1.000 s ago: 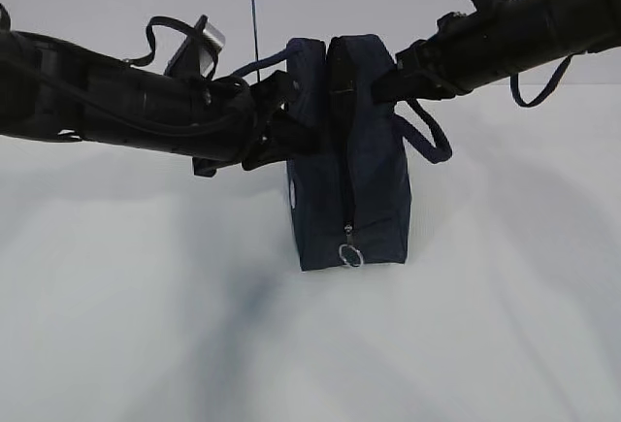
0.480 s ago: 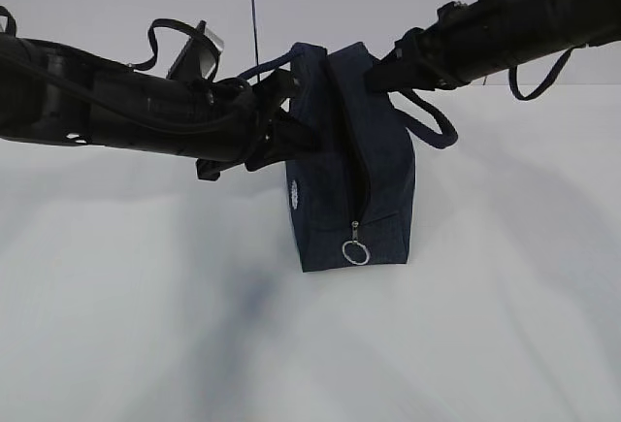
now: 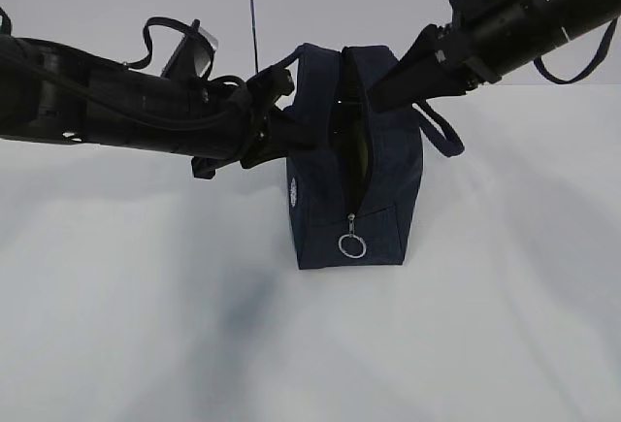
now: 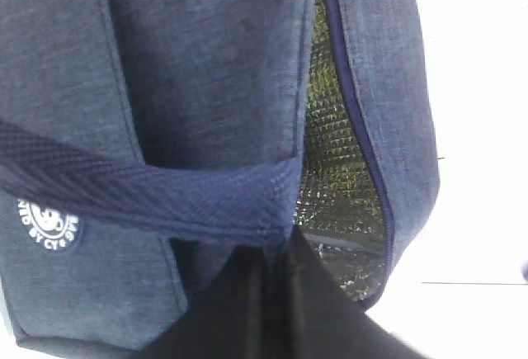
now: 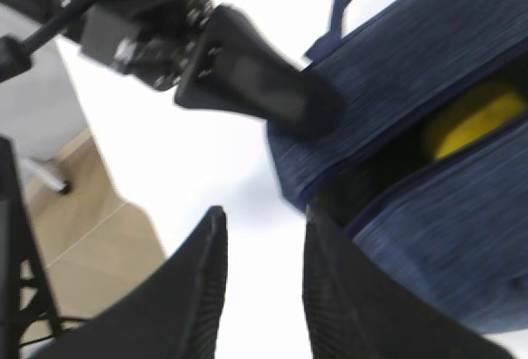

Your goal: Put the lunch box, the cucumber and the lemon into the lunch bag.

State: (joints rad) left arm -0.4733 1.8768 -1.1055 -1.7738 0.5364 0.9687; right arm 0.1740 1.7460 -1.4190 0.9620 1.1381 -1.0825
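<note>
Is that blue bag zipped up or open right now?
Open: the lunch bag gapes along its zipper, showing the lemon inside.

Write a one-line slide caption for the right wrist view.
Open right end effector beside the unzipped lunch bag, lemon visible inside.

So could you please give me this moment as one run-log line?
bag: upright, unzipped | lemon: inside bag | left gripper: at bag's edge, grip unclear | right gripper: open, empty, beside bag
</note>
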